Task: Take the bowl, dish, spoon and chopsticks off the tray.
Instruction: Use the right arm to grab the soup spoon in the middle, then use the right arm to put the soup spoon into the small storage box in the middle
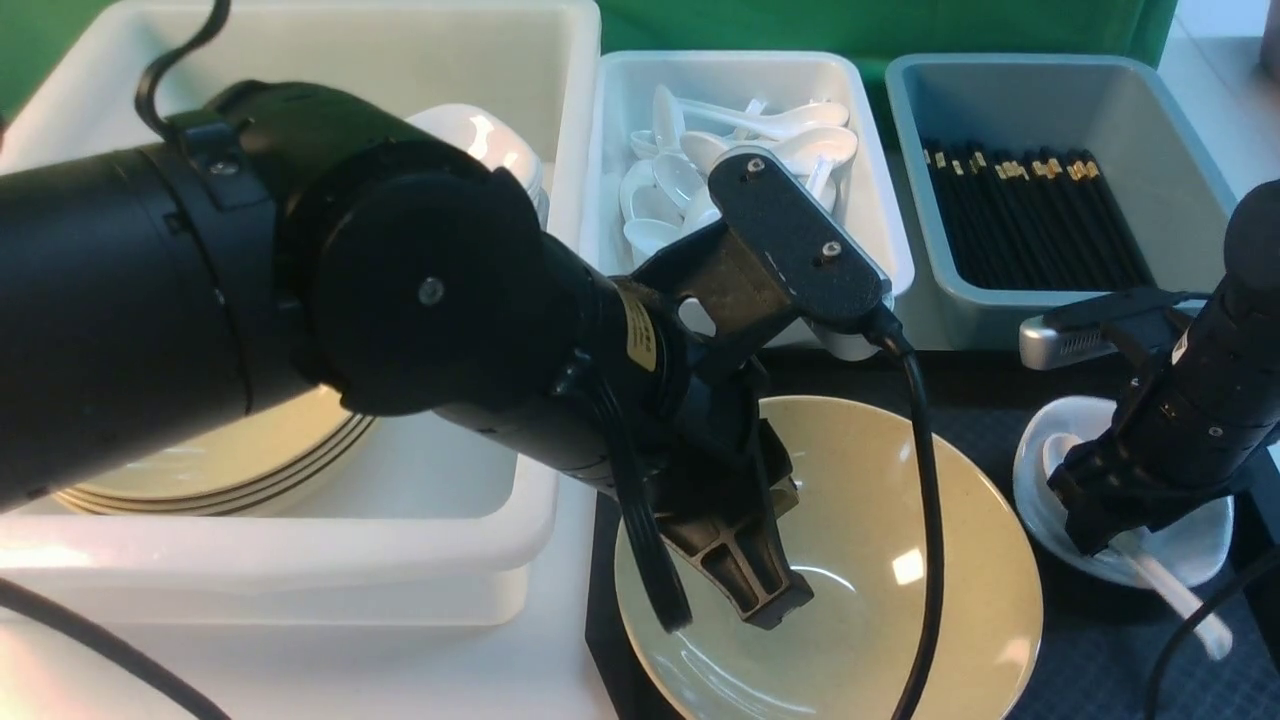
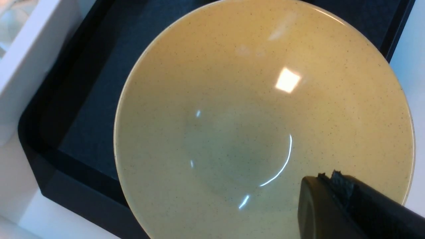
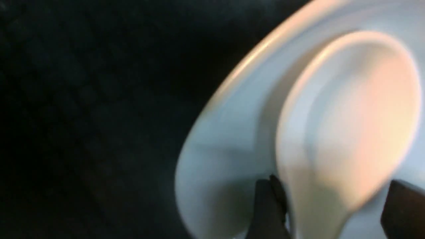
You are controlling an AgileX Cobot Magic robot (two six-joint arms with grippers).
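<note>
Glazed olive-yellow bowl (image 1: 900, 520) sits on the black textured tray (image 1: 1100, 640) beneath the closed left gripper (image 1: 765, 600). Beyond, the right gripper (image 3: 332, 182) stands open astride the probably slick, brittle white ceramic spoon (image 3: 348, 116) in the small white dish (image 3: 225, 149); best pinched at its neck.

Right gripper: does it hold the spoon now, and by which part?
Nothing is held yet. The right gripper is open; its fingers stand on either side of the spoon, where the scoop meets the handle, inside the dish.
</note>
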